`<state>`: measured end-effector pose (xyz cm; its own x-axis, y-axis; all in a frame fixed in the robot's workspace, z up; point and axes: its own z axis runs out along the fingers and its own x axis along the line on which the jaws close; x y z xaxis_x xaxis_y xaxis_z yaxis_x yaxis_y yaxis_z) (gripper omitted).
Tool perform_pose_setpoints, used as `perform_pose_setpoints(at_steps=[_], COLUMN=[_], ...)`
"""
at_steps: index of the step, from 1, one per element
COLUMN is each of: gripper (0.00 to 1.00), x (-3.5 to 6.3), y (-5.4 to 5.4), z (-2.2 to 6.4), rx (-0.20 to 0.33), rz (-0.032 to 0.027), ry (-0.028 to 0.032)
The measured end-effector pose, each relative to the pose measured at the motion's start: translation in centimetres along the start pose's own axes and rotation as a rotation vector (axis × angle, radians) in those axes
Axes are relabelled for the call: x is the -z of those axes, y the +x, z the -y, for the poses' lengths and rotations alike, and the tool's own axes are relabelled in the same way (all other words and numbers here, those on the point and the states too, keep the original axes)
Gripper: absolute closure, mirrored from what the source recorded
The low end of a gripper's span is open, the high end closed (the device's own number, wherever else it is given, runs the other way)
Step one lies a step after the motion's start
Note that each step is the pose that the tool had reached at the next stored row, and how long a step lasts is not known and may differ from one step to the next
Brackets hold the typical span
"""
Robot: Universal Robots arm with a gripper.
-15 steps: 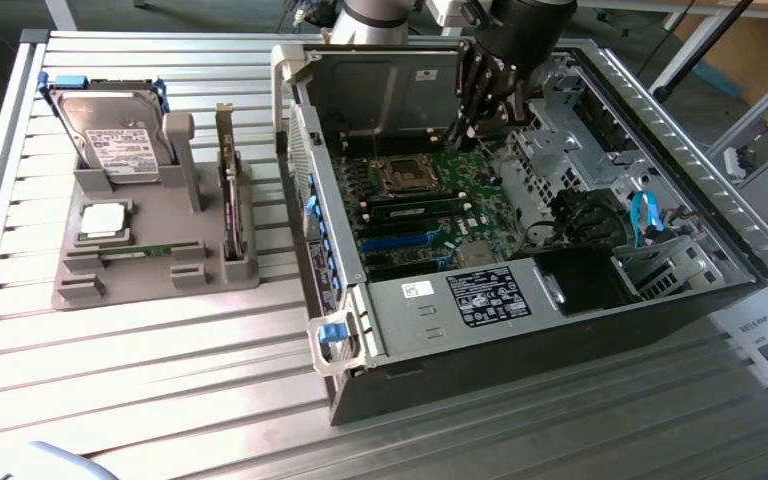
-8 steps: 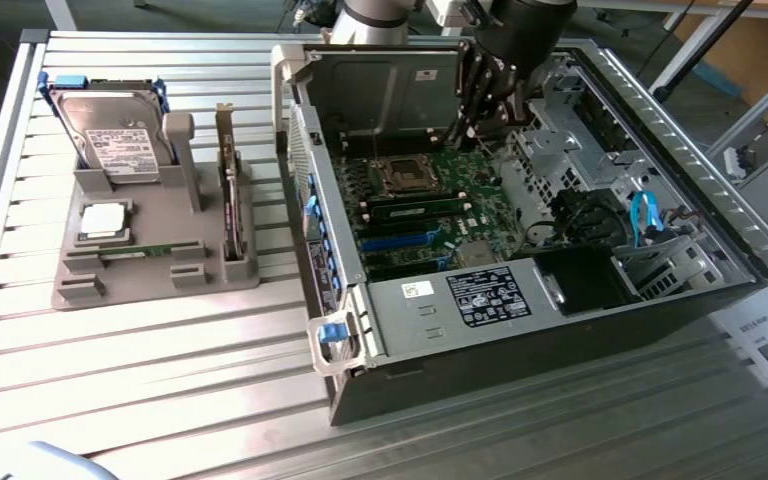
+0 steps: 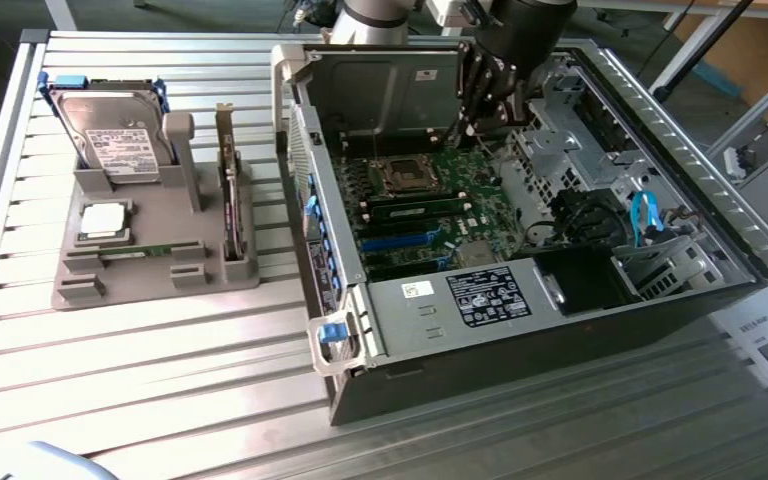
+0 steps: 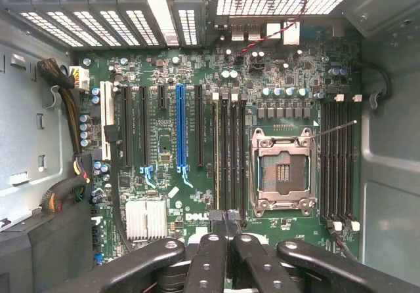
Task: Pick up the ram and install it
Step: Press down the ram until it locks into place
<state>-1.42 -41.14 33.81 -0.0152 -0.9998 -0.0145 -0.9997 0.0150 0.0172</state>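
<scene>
Ram slots sit on the motherboard of the open case; the board reads DELL. Above them hangs the gripper, fingers clenched on nothing. Well apart, low in the grey stand, lies the ram, a green stick. We judge it wants a square, level grasp along its long edges.

The exterior camera stands off my arm, high above the table, and looks down at a slant across most of its slatted top. It is far enough back to take in the open computer case by the table's edge at the exterior view's right. My wrist camera rides just behind my gripper and faces squarely into that case, close over the motherboard. Both views share the board, with its empty processor socket and blue slot.
</scene>
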Motion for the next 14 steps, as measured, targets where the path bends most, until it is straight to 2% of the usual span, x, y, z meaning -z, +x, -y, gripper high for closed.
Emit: perform_pose_setpoints(at_steps=[4, 6, 10, 14], gripper=[0.90, 0.90, 0.90, 0.90], x=[0.00, 0.01, 0.03, 0.05], y=[0.0, 0.0, 0.0, 0.0], z=[0.02, 0.34, 1.53, 3.07], rx=[0.000, 0.000, 0.000, 0.000], rz=[0.0000, 0.0000, -0.0001, 0.0000], ry=[0.0001, 0.0000, -0.0002, -0.0004])
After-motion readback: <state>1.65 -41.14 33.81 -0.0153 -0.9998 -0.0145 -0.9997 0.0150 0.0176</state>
